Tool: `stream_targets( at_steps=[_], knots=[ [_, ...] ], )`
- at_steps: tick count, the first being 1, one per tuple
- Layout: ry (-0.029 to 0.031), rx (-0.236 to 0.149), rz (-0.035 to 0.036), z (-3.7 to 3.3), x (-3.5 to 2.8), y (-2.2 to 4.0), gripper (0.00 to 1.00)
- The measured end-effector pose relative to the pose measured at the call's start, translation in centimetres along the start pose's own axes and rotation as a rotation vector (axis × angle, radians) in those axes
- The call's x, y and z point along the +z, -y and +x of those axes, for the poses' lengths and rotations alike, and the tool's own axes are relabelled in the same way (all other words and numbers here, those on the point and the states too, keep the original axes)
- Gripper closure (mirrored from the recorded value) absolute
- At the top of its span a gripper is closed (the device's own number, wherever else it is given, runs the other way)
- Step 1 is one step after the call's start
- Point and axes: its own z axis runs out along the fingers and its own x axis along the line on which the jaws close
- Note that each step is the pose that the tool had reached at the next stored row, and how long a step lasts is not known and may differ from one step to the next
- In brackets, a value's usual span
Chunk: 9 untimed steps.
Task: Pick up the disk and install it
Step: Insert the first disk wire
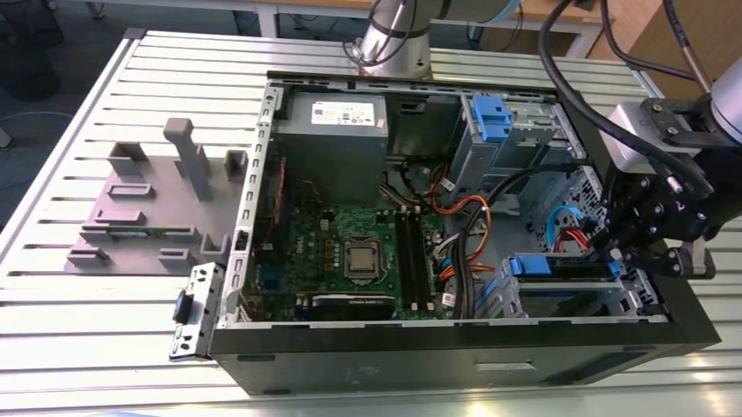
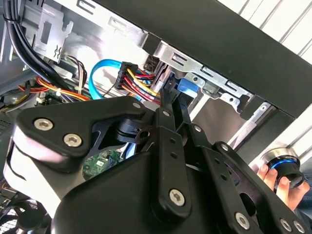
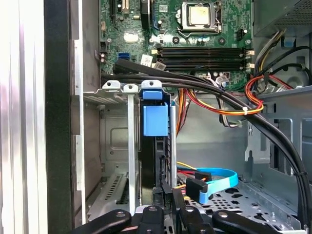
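The disk point(image 1: 565, 268) sits on edge in the drive bay point(image 1: 579, 300) of the open computer case point(image 1: 464, 347), at the corner of the case toward the exterior view's right and near its front wall. Its blue bracket point(image 3: 155, 119) shows in the first wrist view as a blue tab at the far end of the slot, with the dark edge of the disk point(image 3: 147, 165) running from there straight back toward the pincer point(image 3: 167, 204). So the disk's long axis lies in line with the pincer's reach: the disk is directly ahead of the fingertips, deeper into the bay, not off to either side.

The pincer is nearly shut, its two thin black fingers point(image 2: 168, 105) drawn close together at the near end of the disk. They appear to pinch the disk's edge or its bracket, but the contact itself is hidden behind the finger links, so whether it has firm hold I cannot tell for sure.

The arm point(image 1: 684, 139) comes in from the exterior view's right, its wrist bent so the pincer point(image 1: 620, 252) points down and inward over the case's side wall. Coloured power wires point(image 2: 139, 83) and a blue data cable point(image 3: 217, 178) lie just beside the fingers. The grey plastic stand point(image 1: 151, 204) rests on the tabletop point(image 1: 69, 295) close beside the case. A person's hand point(image 2: 280, 180) holds a round knob outside the case
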Motion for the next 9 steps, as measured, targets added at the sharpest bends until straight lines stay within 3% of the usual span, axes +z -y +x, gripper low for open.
stream_targets(
  at_steps=[9],
  knots=[
    [0.0002,0.0,0.0001,0.03,0.42,-0.26,0.81]
  ],
)
